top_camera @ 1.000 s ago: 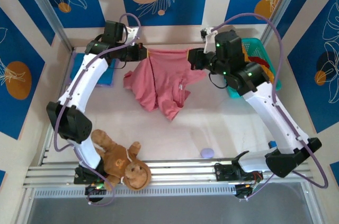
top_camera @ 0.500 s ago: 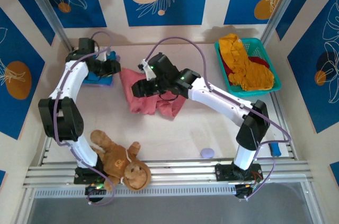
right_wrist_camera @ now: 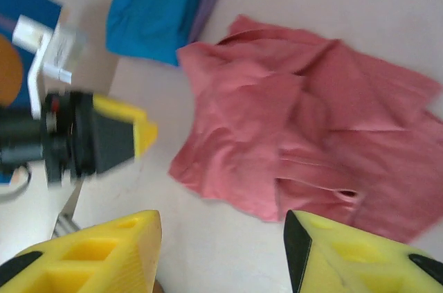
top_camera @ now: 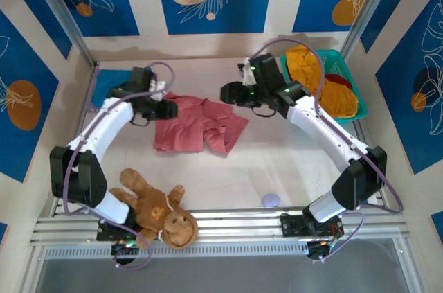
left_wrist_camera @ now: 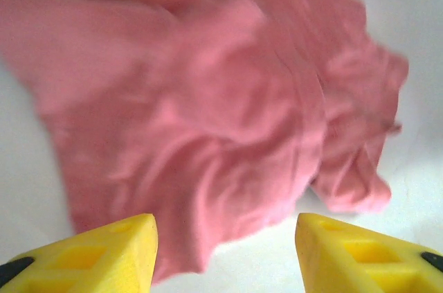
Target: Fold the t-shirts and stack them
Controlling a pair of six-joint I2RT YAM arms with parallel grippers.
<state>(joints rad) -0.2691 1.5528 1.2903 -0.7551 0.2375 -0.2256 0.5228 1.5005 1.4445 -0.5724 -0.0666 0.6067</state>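
The salmon-pink t-shirt (top_camera: 201, 124) lies crumpled on the table's middle. My left gripper (top_camera: 167, 105) stands open at the shirt's left edge; in the left wrist view its fingers (left_wrist_camera: 225, 251) frame the pink cloth (left_wrist_camera: 208, 99) with nothing held. My right gripper (top_camera: 225, 93) hovers open well above the shirt's upper right corner, and looks down on the pink shirt (right_wrist_camera: 318, 127) between its fingers (right_wrist_camera: 221, 251). A blue t-shirt (top_camera: 107, 84) (right_wrist_camera: 156, 5) lies folded at the back left. Mustard-yellow (top_camera: 308, 71) and dark red (top_camera: 339, 82) shirts sit in the basket.
The teal mesh basket (top_camera: 360, 109) stands at the back right. A brown plush monkey (top_camera: 156, 210) lies at the front left near the rail. A small lilac object (top_camera: 270, 200) rests at the front centre.
One second ago both grippers held the pink shirt stretched and lifted at the back. Now it lies crumpled on the table, let go, with both grippers open beside it.
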